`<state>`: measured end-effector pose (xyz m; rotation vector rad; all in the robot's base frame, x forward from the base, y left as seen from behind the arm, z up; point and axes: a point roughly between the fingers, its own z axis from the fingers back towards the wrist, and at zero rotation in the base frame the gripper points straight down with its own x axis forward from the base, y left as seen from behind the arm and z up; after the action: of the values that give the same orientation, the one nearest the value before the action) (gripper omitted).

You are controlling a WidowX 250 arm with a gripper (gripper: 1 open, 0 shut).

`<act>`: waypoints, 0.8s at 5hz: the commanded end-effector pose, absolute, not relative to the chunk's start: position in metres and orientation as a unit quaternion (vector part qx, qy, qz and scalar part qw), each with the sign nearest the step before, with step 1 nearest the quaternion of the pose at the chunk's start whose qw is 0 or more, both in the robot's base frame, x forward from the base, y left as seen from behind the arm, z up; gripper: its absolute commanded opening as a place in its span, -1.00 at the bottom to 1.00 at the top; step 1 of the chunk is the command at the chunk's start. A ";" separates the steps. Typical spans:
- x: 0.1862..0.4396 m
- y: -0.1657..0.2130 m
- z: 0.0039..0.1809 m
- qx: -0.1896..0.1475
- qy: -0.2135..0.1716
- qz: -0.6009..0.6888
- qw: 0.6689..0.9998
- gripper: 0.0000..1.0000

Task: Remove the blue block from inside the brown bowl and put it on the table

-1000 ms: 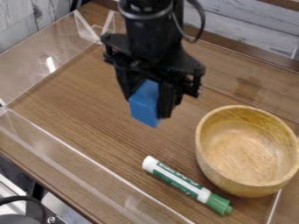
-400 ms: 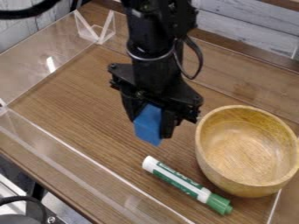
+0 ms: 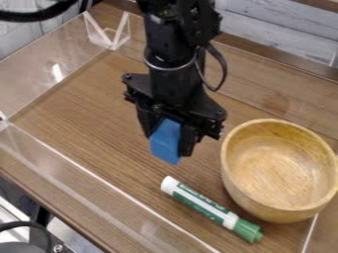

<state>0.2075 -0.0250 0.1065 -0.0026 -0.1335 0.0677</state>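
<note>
The blue block (image 3: 166, 140) hangs between the black fingers of my gripper (image 3: 169, 136), which is shut on it. The block's lower end sits just above or on the table (image 3: 79, 114); I cannot tell whether it touches. The brown bowl (image 3: 279, 169) stands to the right of the gripper, on the table, with nothing inside it. The black arm rises from the gripper toward the top of the view.
A green-and-white marker (image 3: 211, 209) lies on the table in front of the gripper, left of the bowl's near rim. Low clear acrylic walls (image 3: 59, 163) edge the tabletop. A clear stand (image 3: 106, 35) sits at the back.
The gripper has come down and a little forward with the blue block in it over the last second. In the last half second it has barely moved.
</note>
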 end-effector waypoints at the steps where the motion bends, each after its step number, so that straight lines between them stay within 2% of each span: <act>1: 0.218 -0.023 0.117 -0.006 -0.087 0.038 0.995 -1.00; 4: 0.223 -0.021 0.116 -0.012 -0.084 0.039 0.996 -1.00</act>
<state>0.2114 -0.0208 0.1021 -0.0150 -0.1110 0.0720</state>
